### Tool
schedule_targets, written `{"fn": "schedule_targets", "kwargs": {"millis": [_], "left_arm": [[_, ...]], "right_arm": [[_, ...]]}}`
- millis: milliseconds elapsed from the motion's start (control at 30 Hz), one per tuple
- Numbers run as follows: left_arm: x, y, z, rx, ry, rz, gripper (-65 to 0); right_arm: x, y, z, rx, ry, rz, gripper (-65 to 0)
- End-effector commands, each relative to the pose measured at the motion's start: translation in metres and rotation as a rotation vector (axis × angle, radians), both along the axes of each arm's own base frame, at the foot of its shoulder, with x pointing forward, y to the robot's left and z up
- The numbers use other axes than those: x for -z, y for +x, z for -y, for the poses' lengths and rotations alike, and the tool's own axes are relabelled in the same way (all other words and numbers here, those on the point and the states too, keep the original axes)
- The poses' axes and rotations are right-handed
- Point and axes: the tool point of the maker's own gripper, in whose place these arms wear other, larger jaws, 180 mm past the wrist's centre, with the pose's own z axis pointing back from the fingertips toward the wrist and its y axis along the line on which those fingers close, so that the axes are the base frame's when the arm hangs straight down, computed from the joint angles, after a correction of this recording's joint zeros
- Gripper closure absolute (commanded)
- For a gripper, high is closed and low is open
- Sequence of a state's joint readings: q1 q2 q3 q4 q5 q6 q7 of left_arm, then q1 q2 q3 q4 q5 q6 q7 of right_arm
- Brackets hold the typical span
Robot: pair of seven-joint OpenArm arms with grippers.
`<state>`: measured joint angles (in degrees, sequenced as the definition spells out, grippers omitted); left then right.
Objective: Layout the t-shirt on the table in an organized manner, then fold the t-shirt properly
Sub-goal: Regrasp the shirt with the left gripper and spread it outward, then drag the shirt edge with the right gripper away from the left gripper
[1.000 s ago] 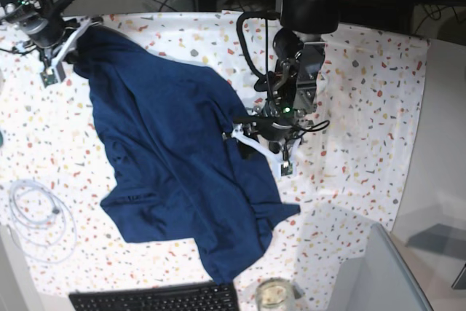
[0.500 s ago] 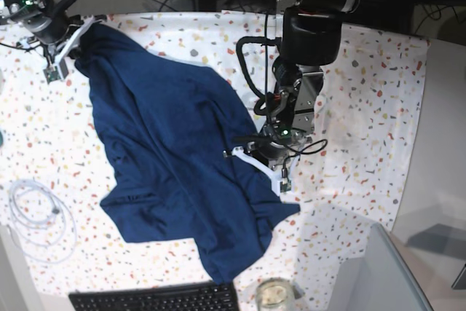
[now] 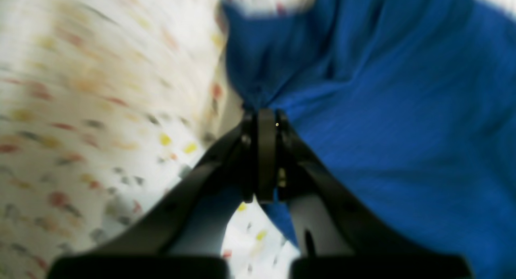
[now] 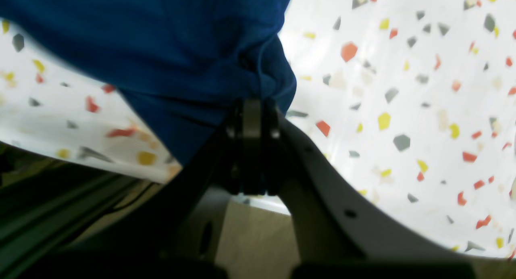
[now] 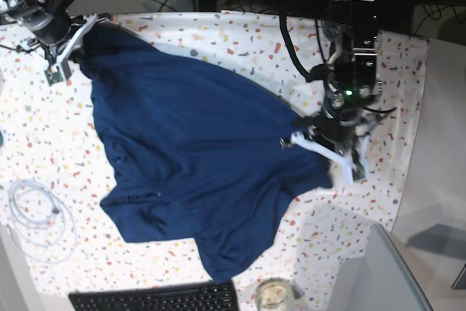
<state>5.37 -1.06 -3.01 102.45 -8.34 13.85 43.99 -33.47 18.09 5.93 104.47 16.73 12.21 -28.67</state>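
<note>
We pinch the t-shirt [image 5: 189,158] in both grippers, left [image 3: 262,113] and right [image 4: 252,103], spread over the table [image 5: 393,85].

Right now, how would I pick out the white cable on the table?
Start at the speckled table and find the navy t-shirt spread across it. Just off the shirt's lower edge, on the base view's left, lies the cable: thin, white, looped in loose coils, unlike the black keyboard.

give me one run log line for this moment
stage: spreading | left gripper: jaws shut on t-shirt | right gripper: jaws shut on t-shirt | t-shirt: stretched between them over table
</note>
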Motion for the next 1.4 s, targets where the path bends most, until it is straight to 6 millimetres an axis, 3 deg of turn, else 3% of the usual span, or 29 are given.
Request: {"fn": "schedule_targets", "kwargs": {"millis": [0,133,333,433,600,767,833,933,1033,1067,1167,1233,1367], "left_arm": [[-0.020,0.006,-0.002,-0.014,0.001,0.046,0.0],[-0.044,0.023,0.000,-0.031,-0.032,0.067,0.0],[-0.046,0.059,0.006,-0.051,-0.068,0.061,0.0],[-0.031,0.080,0.010,-0.046,-0.074,0.010,0.0],[0.003,0.106,0.014,-0.065,-0.064,-0.031,0.0],[0.044,0.108,0.006,-0.092,-0.027,-0.073,0.0],[0.056,0.104,0.004,-0.097,-0.014,-0.081,0.0],[0.067,0.097,0.000,-0.102,-0.006,-0.103,0.0],[0.079,0.080,-0.014,-0.114,0.018,-0.131,0.0],[0.081,0.076,-0.018,-0.117,0.024,-0.135,0.0],[0.091,0.059,-0.029,-0.120,0.049,-0.157,0.0],[0.097,0.044,-0.041,-0.125,0.075,-0.172,0.0],[0.106,0.013,-0.059,-0.129,0.111,-0.198,0.0]], "right_arm": [[-0.020,0.018,-0.002,-0.015,0.002,0.083,0.0],[-0.044,0.054,-0.003,-0.030,-0.028,0.116,0.0],[-0.071,0.133,0.016,0.018,-0.080,0.131,0.0],[-0.072,0.163,0.029,0.059,-0.081,0.120,0.0],[-0.050,0.196,0.034,0.074,-0.071,0.050,0.0],[-0.048,0.224,0.038,0.104,-0.033,0.128,-0.6],[-0.035,0.220,0.041,0.110,-0.040,0.055,-8.9],[-0.025,0.192,0.034,0.077,-0.070,-0.054,-28.7],[-0.033,0.149,0.002,-0.013,-0.064,-0.002,-44.1],[-0.038,0.133,-0.020,-0.046,-0.029,0.034,-48.3],[-0.043,0.092,-0.071,-0.120,0.059,0.065,-55.4],[-0.036,0.072,-0.102,-0.168,0.115,0.045,-55.7],[-0.006,0.044,-0.146,-0.227,0.204,-0.013,-55.7]]}}
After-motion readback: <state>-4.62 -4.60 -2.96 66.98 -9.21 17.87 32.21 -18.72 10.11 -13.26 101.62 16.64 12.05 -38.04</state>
